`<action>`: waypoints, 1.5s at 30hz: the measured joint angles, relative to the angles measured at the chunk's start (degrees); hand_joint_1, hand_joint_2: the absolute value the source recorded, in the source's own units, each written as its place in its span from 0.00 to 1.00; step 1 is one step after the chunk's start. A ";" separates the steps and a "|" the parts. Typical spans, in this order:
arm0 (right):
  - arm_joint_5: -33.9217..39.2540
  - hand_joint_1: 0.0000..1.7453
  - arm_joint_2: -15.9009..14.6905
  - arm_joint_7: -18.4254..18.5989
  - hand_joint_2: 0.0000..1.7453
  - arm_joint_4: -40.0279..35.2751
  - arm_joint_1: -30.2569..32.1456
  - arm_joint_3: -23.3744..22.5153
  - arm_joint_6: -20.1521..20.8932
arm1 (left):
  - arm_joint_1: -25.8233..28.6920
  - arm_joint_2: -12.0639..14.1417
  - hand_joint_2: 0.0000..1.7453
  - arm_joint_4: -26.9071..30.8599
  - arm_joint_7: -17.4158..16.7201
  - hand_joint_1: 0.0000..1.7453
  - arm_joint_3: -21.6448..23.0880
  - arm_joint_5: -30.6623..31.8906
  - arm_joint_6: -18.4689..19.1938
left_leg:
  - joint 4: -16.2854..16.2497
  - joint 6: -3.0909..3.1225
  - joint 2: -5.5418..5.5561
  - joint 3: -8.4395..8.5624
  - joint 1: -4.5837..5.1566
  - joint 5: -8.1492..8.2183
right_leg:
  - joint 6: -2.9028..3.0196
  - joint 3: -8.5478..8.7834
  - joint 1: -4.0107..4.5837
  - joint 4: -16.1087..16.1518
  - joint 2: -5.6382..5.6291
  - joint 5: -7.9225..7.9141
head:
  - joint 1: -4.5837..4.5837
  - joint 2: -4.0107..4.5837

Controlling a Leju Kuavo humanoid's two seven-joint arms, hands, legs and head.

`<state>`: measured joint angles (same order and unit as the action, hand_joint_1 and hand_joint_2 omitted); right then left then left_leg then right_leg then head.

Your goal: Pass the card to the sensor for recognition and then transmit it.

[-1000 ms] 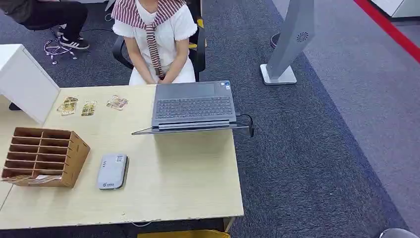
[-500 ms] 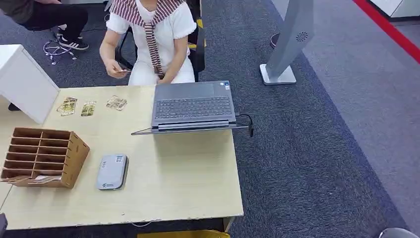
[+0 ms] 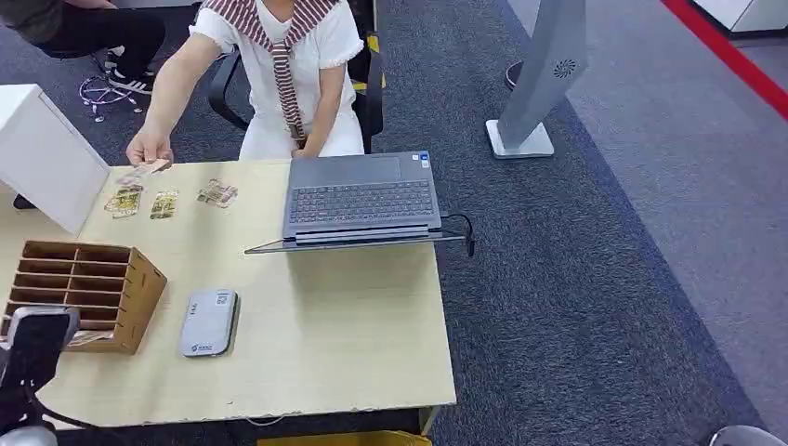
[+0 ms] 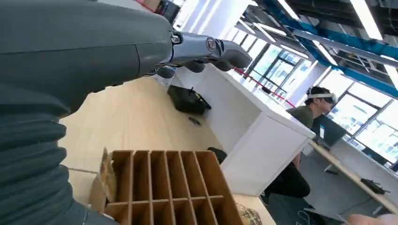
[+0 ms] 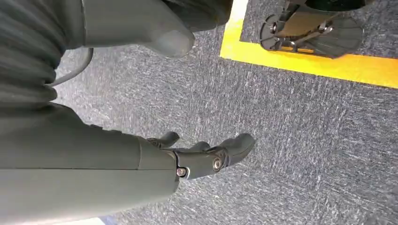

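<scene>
Three patterned cards [image 3: 164, 203] lie in a row at the table's far left. A seated person across the table holds another card [image 3: 149, 170] in an outstretched hand [image 3: 147, 147] just above them. The grey card sensor [image 3: 210, 322] lies flat near the table's front, left of centre. My left arm [image 3: 32, 346] rises at the front left corner, beside the wooden organizer. In the left wrist view my left hand [image 4: 187, 47] has its fingers stretched out and holds nothing. My right hand [image 5: 206, 154] hangs over the carpet, fingers loosely apart and empty.
A wooden slotted organizer [image 3: 88, 290] stands at the table's left, with the same organizer [image 4: 169, 187] close under my left hand. An open laptop [image 3: 362, 200] sits on the table at the far middle. A white cabinet [image 3: 42, 153] adjoins the left edge. A grey kiosk stand [image 3: 539, 84] is on the carpet.
The person lifted a card from their lap and reached it out over the table's far left. My left arm came up into view at the front left corner.
</scene>
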<state>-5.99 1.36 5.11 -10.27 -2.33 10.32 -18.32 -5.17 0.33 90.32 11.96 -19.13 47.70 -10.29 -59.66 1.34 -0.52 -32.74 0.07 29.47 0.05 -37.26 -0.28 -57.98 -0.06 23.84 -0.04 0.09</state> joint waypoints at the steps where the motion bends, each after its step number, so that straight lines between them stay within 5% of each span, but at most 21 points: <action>1: -0.42 0.00 -0.02 0.02 1.00 0.02 -0.03 0.09 0.11 | -0.85 0.56 1.00 -0.61 -0.63 0.00 1.01 1.25 -0.17 | 0.00 0.00 0.00 0.00 0.00 0.00 | 0.00 0.00 0.00 0.00 -0.01 0.00 | -0.02 -0.02; 28: -6.36 0.00 -0.68 3.04 1.00 0.13 -1.88 4.55 3.19 | -21.81 15.89 1.00 -18.50 -18.54 0.00 26.44 33.94 -5.60 | -0.04 -0.06 -0.12 0.02 -0.07 -0.06 | 0.04 -0.02 0.07 -0.05 -0.15 -0.10 | -0.02 0.00; 39: -6.73 0.00 -0.87 3.10 1.00 0.31 -2.07 5.49 3.89 | -23.00 18.05 1.00 -23.02 -20.11 0.00 29.45 35.51 -6.49 | -0.04 -0.06 -0.20 0.02 -0.10 -0.06 | 0.07 -0.03 0.09 -0.05 -0.19 -0.11 | -0.02 -0.02; 40: -6.73 0.00 -0.87 3.15 1.00 0.31 -2.08 5.51 3.89 | -23.01 18.12 1.00 -23.26 -20.11 1.00 29.58 35.53 -6.54 | -0.04 -0.06 -0.20 0.02 -0.10 -0.06 | 0.08 -0.03 0.09 -0.05 -0.19 -0.11 | -0.02 0.00; 45: -6.73 0.00 -0.87 3.56 1.00 0.33 -2.12 5.51 3.89 | -23.01 18.25 1.00 -24.20 -20.13 1.00 30.00 35.68 -6.84 | -0.04 -0.06 -0.20 0.02 -0.10 -0.06 | 0.08 -0.03 0.09 -0.05 -0.18 -0.12 | -0.02 -0.02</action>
<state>-12.72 0.48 8.68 -9.94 -4.44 15.82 -14.43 -28.17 18.58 66.12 -8.17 10.86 83.38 -17.14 -59.70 1.27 -0.72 -32.71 -0.03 29.41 0.13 -37.29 -0.20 -58.02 -0.25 23.72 -0.07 0.07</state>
